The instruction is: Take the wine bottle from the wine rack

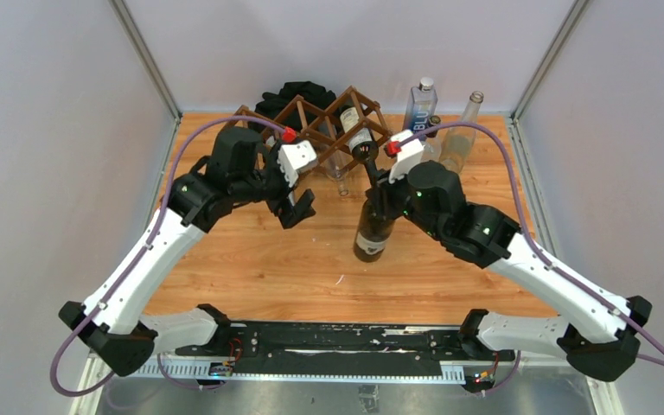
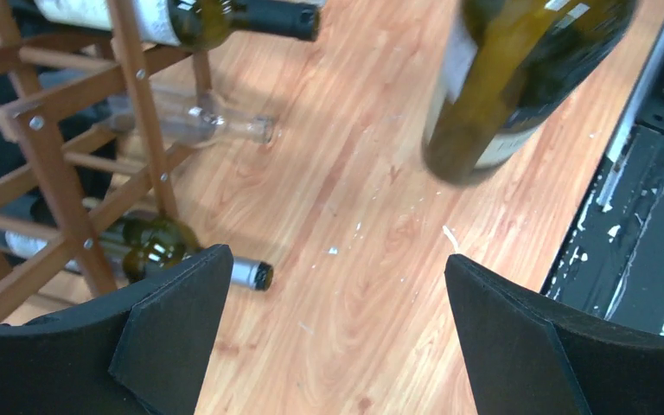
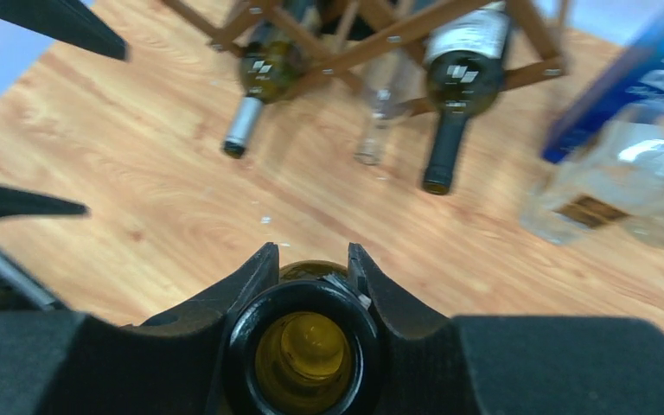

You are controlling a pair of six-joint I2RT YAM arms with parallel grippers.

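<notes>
As right gripper (image 3: pixel 311 264) clamps its neck, wine bottle (image 1: pixel 373 226) upright

A wooden counter (image 1: pixel 251 259) carries a blue-labelled water bottle (image 1: pixel 420 104) with a white cap and, just beside it, a tall clear glass bottle (image 1: pixel 462 137), both upright at the back right. A black cloth heap (image 1: pixel 290 97) lies at the back edge. White specks (image 1: pixel 339 279) dot the wood.
</notes>
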